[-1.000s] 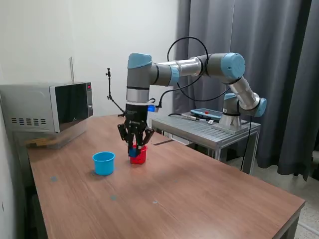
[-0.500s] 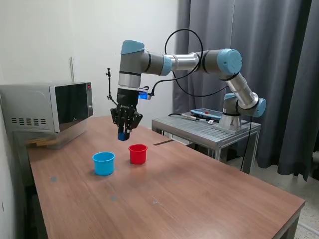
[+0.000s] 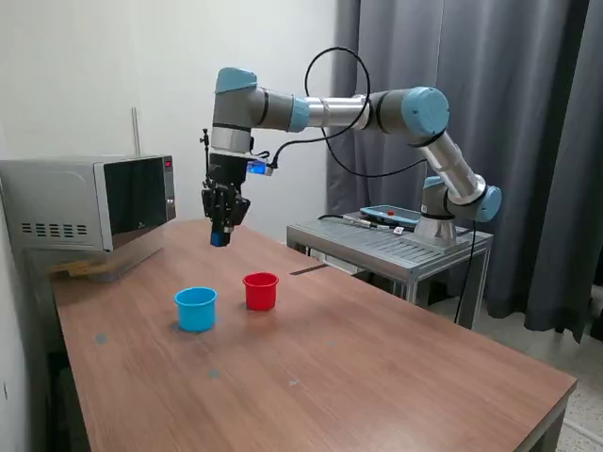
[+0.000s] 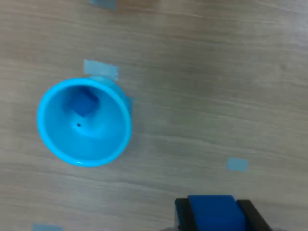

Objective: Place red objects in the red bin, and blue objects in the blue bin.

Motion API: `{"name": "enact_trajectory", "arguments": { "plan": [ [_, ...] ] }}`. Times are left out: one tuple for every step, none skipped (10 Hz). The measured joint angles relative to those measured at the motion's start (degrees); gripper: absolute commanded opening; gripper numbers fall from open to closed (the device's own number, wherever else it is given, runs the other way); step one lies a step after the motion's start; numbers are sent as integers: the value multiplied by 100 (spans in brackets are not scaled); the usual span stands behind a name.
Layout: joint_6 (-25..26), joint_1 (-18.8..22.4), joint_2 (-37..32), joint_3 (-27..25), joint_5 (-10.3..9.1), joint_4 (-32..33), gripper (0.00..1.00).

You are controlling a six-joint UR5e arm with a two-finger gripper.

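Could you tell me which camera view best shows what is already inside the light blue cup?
The wrist view: it looks down into the light blue cup, showing one dark blue cube on its floor. The exterior view shows the cup only from the side, so its contents are hidden.

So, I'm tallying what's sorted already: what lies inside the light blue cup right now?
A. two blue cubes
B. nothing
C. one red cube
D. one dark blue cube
D: the wrist view looks down into the light blue cup and shows a single dark blue cube on its floor.
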State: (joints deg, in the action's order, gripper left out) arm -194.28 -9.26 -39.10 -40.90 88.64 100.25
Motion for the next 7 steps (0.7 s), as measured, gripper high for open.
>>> {"name": "enact_trajectory", "arguments": {
  "plan": [
    [97,-84,-14,0,-2,-12,0],
    [190,-165,-21,0,-3,-18,0],
    [279,-242,-24,1,-4,-21,0],
    [350,-313,-29,2,-4,-24,0],
    [407,-384,-32,6,-5,-32,0],
    [479,-449,-34,12,-5,-40,0],
    [548,-499,-35,15,-5,-45,0]
  ]
}}
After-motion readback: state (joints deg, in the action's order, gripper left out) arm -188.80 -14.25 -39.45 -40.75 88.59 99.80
